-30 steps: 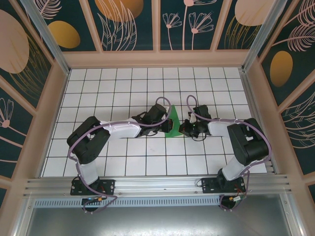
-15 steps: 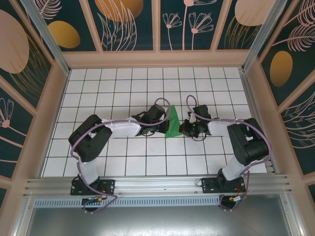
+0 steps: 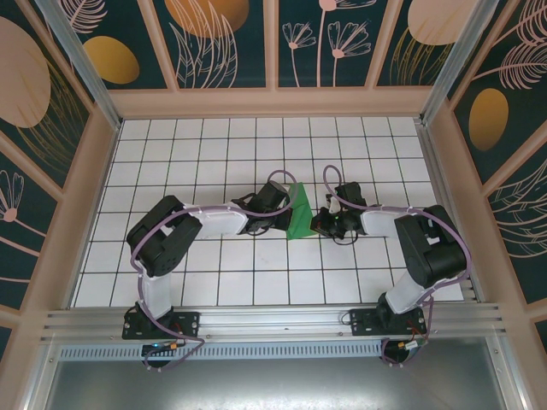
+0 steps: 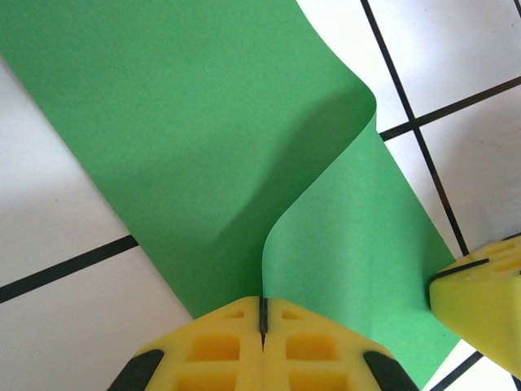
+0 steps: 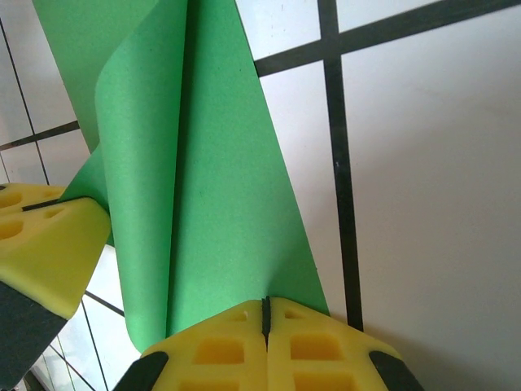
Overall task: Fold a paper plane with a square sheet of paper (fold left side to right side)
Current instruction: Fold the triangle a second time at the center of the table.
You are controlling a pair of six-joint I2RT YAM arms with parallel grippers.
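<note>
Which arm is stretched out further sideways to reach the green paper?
The left arm: its white forearm runs across more tiles to reach the square sheet of paper than the right arm's does.

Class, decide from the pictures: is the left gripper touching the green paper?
Touching. The left wrist view shows the left gripper shut, with a raised edge of the green paper running into the seam between its yellow fingers.
</note>
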